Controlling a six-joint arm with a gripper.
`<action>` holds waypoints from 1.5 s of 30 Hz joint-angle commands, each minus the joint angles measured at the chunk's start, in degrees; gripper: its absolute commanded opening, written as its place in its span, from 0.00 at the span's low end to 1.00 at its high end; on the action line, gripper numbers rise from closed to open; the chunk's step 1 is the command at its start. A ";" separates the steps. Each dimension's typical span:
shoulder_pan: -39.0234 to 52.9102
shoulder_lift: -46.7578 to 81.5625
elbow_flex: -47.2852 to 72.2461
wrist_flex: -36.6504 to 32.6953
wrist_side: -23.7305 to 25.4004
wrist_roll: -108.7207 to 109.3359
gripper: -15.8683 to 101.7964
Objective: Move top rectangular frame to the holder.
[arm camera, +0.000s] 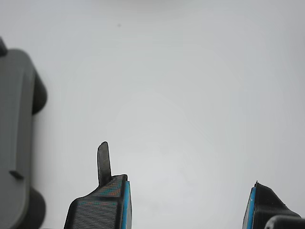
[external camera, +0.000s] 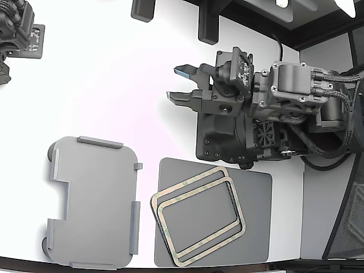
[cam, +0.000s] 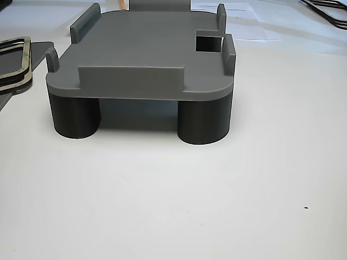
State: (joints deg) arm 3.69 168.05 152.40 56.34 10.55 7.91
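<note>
Black two-fingered pincer [external camera: 181, 84] spread wide and empty, blue-lined fingertips [arm camera: 125, 202] apart over bare white tabletop [external camera: 114, 74], nothing between them in the wrist view. Parked above the dark grey flat rectangular mat [external camera: 256, 227], beyond that mat's far edge in the exterior view, pointing toward the exterior view's left. On the mat: two thin tan rectangular frames with rounded corners and faint green blotches, stacked and slightly offset, the top rectangular frame [external camera: 162, 224] overlapping the lower frame [external camera: 187, 183], both lying flat and skewed against the mat's edges. Neither frame touched by the pincer; well apart from it. Just beside the mat, on the exterior view's left: the light grey rounded-corner plastic holder [external camera: 94, 199], with raised edge tabs and a stepped notch cut into the side away from the mat, standing on short dark cylindrical legs [cam: 203, 122] as the other view shows. Holder surface bare, no frame seated in it. Beyond the holder from the mat, at the exterior view's upper left corner, part of a second black arm [external camera: 17, 34]. Judged from this: task not yet begun in effect — still to come, reaching down to the mat, gripping the upper frame alone without dragging its twin, lifting, carrying across to the holder and seating it inside the tabs.
</note>
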 commanded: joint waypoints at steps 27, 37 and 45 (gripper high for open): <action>33.66 -43.24 -38.41 15.21 10.20 16.00 0.98; 46.32 -53.88 -45.70 28.04 4.92 28.65 0.98; 49.04 -63.02 -49.13 31.11 0.44 30.59 0.98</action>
State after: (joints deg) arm 52.91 106.00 105.12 87.45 11.60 38.58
